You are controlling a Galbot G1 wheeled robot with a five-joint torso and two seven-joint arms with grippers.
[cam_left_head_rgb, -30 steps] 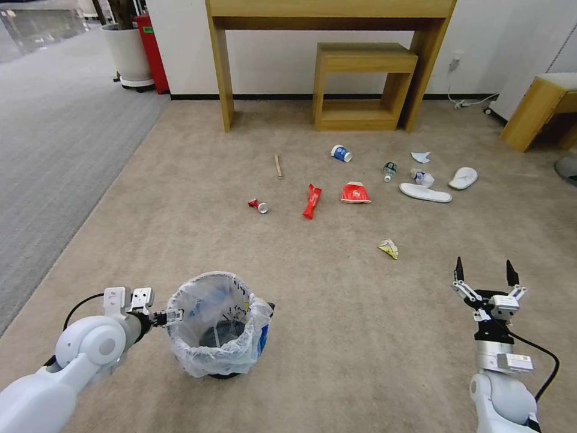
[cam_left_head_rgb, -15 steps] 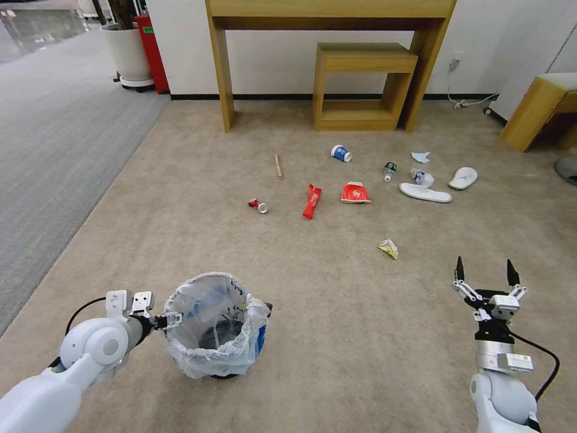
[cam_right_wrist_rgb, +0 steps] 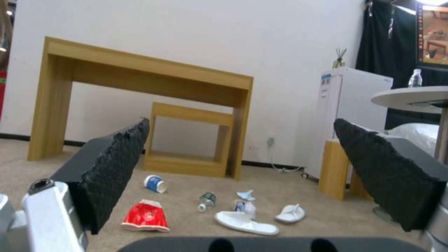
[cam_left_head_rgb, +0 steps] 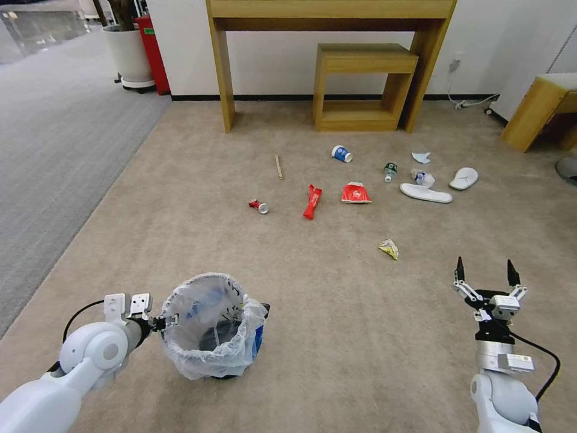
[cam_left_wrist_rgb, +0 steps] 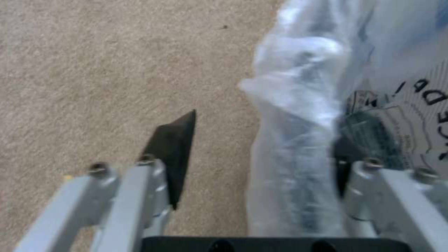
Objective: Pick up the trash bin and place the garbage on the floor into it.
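The trash bin (cam_left_head_rgb: pixel 211 329), black with a crinkly clear bag, stands on the beige floor (cam_left_head_rgb: pixel 336 313) at the near left. My left gripper (cam_left_head_rgb: pixel 167 320) is open astride its left rim. In the left wrist view, one finger (cam_left_wrist_rgb: pixel 173 154) is outside over carpet and the other is behind the bag (cam_left_wrist_rgb: pixel 294 140). The garbage lies farther off: a crushed can (cam_left_head_rgb: pixel 258 205), red wrappers (cam_left_head_rgb: pixel 311 201) (cam_left_head_rgb: pixel 356 193), a cup (cam_left_head_rgb: pixel 341 154), a stick (cam_left_head_rgb: pixel 278 166), a bottle (cam_left_head_rgb: pixel 389 171), a yellow wrapper (cam_left_head_rgb: pixel 389 248) and slippers (cam_left_head_rgb: pixel 425 192). My right gripper (cam_left_head_rgb: pixel 484 270) hangs open at the near right, holding nothing.
A wooden desk (cam_left_head_rgb: pixel 223 72) and a low wooden stool (cam_left_head_rgb: pixel 360 84) stand against the far wall. Another wooden piece (cam_left_head_rgb: pixel 535 111) is at the far right. Grey striped carpet (cam_left_head_rgb: pixel 54 138) runs along the left, with a white planter (cam_left_head_rgb: pixel 128 57) and a red bin (cam_left_head_rgb: pixel 151 51) behind.
My left gripper and the trash bin have shifted slightly left and toward me together. The right arm and the garbage have not moved.
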